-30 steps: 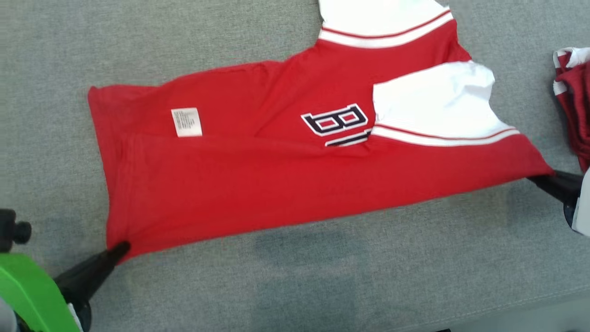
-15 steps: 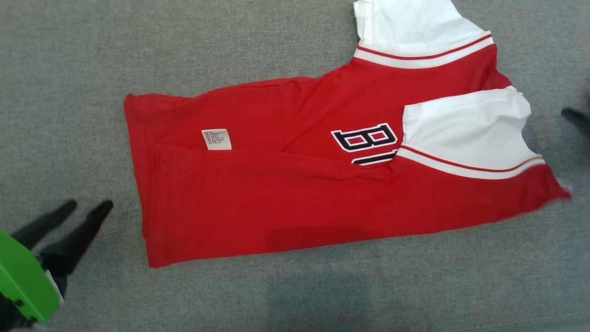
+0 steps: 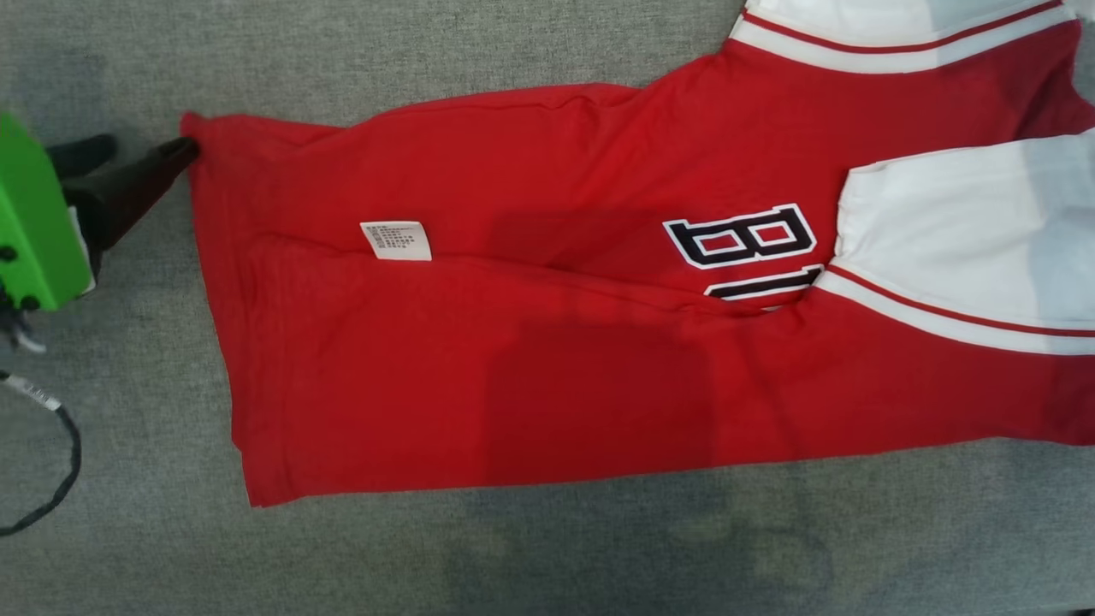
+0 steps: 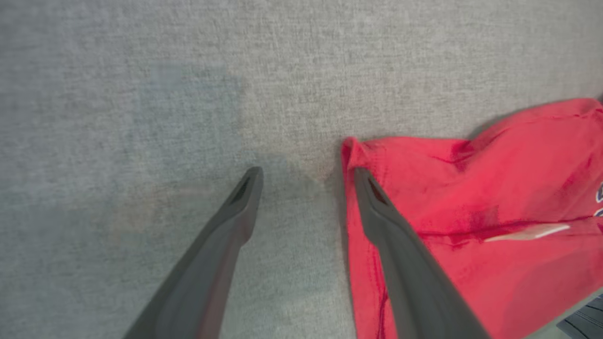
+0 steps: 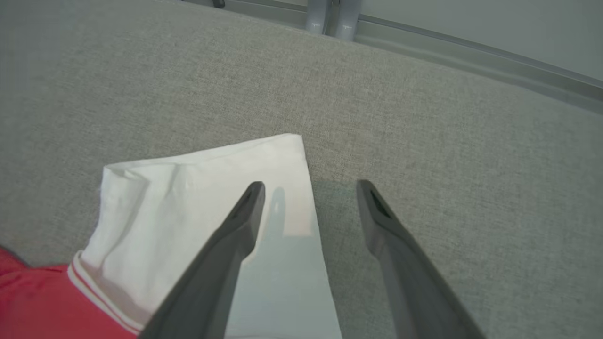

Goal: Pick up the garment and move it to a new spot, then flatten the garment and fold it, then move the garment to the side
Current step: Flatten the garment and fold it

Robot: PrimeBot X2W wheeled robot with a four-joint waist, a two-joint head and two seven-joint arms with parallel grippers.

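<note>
Red shirt (image 3: 547,342) lies flat across the grey worktop (image 3: 428,51), with the hem at 9 o'clock and the shoulders running off the head view at 3. The near long edge looks folded over the body: the inside label (image 3: 396,240) faces up and a crease runs along the middle. One white sleeve (image 3: 958,231) is tucked in over the chest, right beside the letter (image 3: 740,235). The other sleeve heads off at 1 o'clock. Likely mid-fold, first lengthwise fold done.

Left claw (image 4: 307,181) is spread at 10 o'clock, straddling the far hem corner with one finger over red cloth and one over bare worktop. It pinches nothing. Right claw (image 5: 311,188) is also spread and empty, with one finger above a white sleeve's edge and the other over the worktop. Probable reason: both are lined up on the far edge to grab it for the next fold.

Count: 1 shirt, 2 sleeves, 1 label, 1 full letter, 2 claws with 2 fingers each, 1 loose cable (image 3: 51,462) at 8 o'clock.
</note>
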